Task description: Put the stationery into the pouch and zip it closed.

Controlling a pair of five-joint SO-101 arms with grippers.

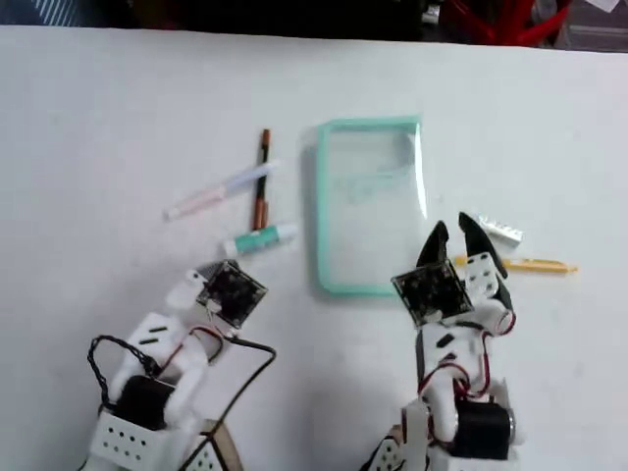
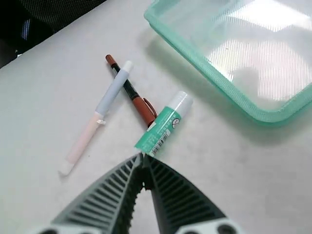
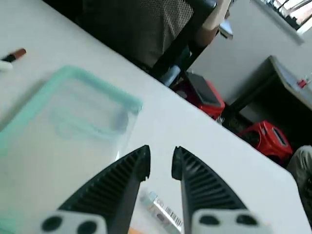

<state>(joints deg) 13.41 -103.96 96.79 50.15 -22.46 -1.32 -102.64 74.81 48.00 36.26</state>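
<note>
Mid-surface, glue stick lies beside pouch, left tool tips together at its end, right tool slightly apart; advise parting left tips, straddling stick crosswise, clear of pen, before closing.

Stationery flanks the pouch, and crossed pens, seemingly touching, crowd one side.

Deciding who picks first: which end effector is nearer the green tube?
Left. The left end effector sits right at the end of the green tube. The right end effector is on the other side of the pouch, by its near corner.
</note>
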